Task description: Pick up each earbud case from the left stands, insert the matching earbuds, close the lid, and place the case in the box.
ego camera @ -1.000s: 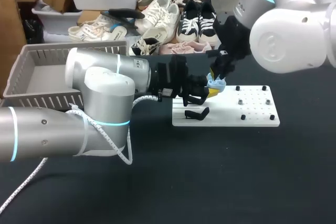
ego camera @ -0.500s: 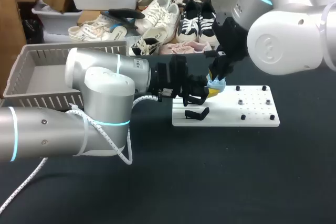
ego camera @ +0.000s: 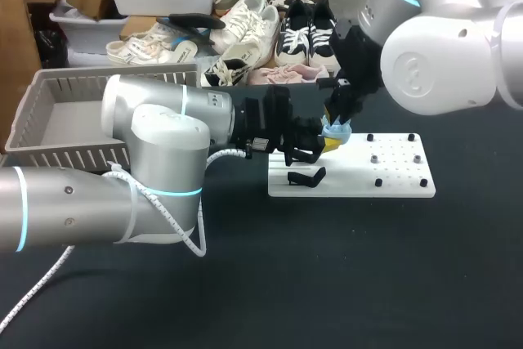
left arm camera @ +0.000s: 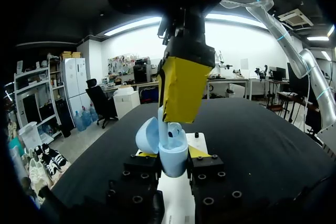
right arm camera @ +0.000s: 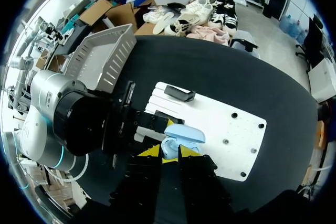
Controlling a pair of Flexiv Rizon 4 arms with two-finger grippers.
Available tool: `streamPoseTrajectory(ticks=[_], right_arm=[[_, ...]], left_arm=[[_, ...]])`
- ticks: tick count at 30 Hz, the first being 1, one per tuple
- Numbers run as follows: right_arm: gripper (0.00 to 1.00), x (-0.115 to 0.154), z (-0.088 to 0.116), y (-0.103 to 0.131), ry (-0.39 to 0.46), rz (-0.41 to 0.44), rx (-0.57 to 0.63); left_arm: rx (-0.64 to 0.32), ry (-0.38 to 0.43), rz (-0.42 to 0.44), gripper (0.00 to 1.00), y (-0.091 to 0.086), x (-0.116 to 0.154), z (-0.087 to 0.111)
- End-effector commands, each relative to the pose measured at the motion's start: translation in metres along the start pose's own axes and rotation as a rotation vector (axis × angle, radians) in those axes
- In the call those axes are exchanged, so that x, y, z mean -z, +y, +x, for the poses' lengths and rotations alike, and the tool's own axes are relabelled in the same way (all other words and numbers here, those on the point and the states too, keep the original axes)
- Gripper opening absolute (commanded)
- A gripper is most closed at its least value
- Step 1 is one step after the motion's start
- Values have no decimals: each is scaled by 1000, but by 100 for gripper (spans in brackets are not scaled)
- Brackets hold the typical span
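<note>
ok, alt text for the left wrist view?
An open light-blue earbud case is clamped upright between the left gripper's fingers, its lid tipped back. The right gripper hangs just above the case's open mouth.

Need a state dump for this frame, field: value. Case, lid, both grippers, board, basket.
case: light blue, held in the air over the board
lid: open
left gripper: shut on the case from two sides
right gripper: just above the open case
board: white, flat on the table
basket: gray, at the table's back left
</note>
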State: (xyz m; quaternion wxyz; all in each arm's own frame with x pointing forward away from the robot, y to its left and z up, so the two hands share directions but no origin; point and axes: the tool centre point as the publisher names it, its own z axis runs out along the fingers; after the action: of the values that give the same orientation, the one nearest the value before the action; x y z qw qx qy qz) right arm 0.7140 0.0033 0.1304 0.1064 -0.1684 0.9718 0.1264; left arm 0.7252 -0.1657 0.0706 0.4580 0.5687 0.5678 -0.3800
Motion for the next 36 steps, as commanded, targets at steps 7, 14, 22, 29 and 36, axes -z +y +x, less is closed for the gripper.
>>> streamPoseTrajectory(ticks=[7, 14, 22, 29, 36], right_arm=[[0, 1, 0, 1, -3, 6, -1], [0, 2, 3, 2, 2, 10, 0], [0, 1, 5, 2, 7, 15, -5], [0, -1, 5, 3, 12, 17, -7], [0, -1, 6, 4, 12, 18, -10]], left_arm=[[-2, -3, -4, 0, -1, 0, 0], [-2, -3, -4, 0, -1, 0, 0], [-2, -3, -4, 0, -1, 0, 0], [-2, -3, -4, 0, -1, 0, 0], [-2, -3, -4, 0, -1, 0, 0]])
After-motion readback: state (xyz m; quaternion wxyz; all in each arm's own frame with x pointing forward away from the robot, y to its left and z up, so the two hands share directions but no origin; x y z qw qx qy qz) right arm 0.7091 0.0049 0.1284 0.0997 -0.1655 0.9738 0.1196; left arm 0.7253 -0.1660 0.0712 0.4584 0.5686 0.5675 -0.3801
